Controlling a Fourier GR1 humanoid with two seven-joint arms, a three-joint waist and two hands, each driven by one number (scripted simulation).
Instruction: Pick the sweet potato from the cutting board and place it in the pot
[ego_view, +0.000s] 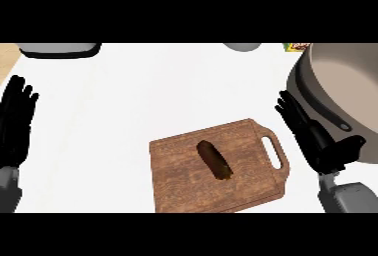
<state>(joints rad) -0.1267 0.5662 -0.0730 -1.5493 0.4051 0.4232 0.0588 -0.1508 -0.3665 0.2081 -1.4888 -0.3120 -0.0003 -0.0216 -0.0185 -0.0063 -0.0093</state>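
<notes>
Sweet potato (214, 159) untouched mid-board (184, 185); right hand (314, 135), fingers straight, sits at its 3 o'clock before pot (325, 95), staged for pickup; left hand (16, 122) rests open at 9.

Kitchen. White surface (148, 90) bearing brown wooden cutting board with handle slot (184, 185). Large grey metal pot (347, 85) at right edge.

Single head view, steeply down onto counter (148, 90).

left hand (18, 122) — fingers straight, resting at left edge | right hand (314, 137) — fingers straight, empty
</notes>
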